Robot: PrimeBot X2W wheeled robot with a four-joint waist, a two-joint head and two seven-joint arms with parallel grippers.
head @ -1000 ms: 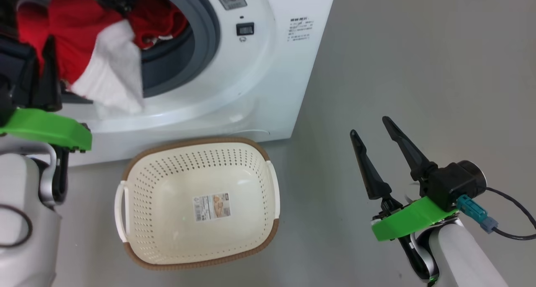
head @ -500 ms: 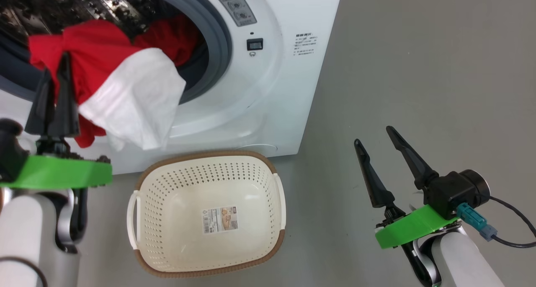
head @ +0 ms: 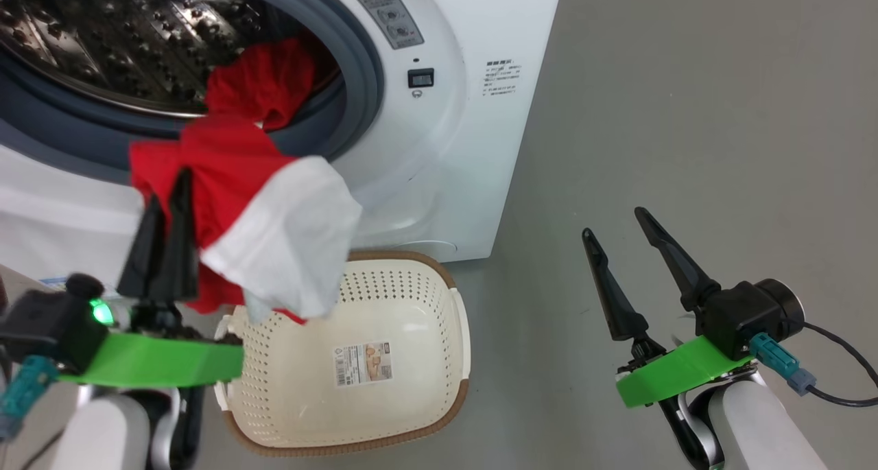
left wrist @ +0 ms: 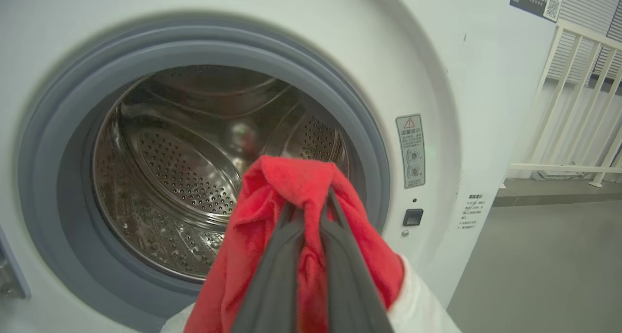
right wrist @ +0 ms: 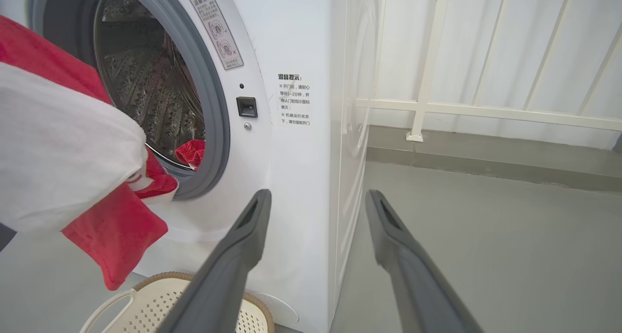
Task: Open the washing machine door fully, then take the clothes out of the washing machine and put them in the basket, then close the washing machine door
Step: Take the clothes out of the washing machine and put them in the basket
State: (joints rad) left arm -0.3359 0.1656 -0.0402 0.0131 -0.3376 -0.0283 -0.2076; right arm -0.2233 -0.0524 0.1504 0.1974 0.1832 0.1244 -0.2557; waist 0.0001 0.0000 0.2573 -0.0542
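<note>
- The washing machine [head: 446, 147] is spread across the upper left of the head view. Its steel drum [head: 103, 44] is laid open, with the grey rubber ring [head: 363, 79] around it.
- Plain grey floor [head: 686, 113] is seen over the right half of the head view, and a white railing [right wrist: 486, 109] is caught across the right of the right wrist view.
- The basket [head: 411, 401] is parked at the bottom centre of the head view, on the floor just in front of the machine, with nothing yet laid on its bottom.
- The held garment [head: 274, 230], one of the clothes, red with a big white part, is hung out left of centre, in front of the machine's lower front and over the basket's upper-left corner. In the right wrist view it's shown dangling just above the rim.
- A second red garment [head: 260, 86] is left in the drum mouth, draped onto the rubber ring.
- The left gripper [head: 169, 185] is shown at lower left, clamped tight on the red fabric. The pinch is seen close up in the left wrist view [left wrist: 309, 201].
- The right gripper [head: 614, 223] is parked at lower right over bare floor, fingers spread wide, nothing held [right wrist: 317, 194].
- A sticker [head: 363, 363] is stuck on the basket's bottom.
</note>
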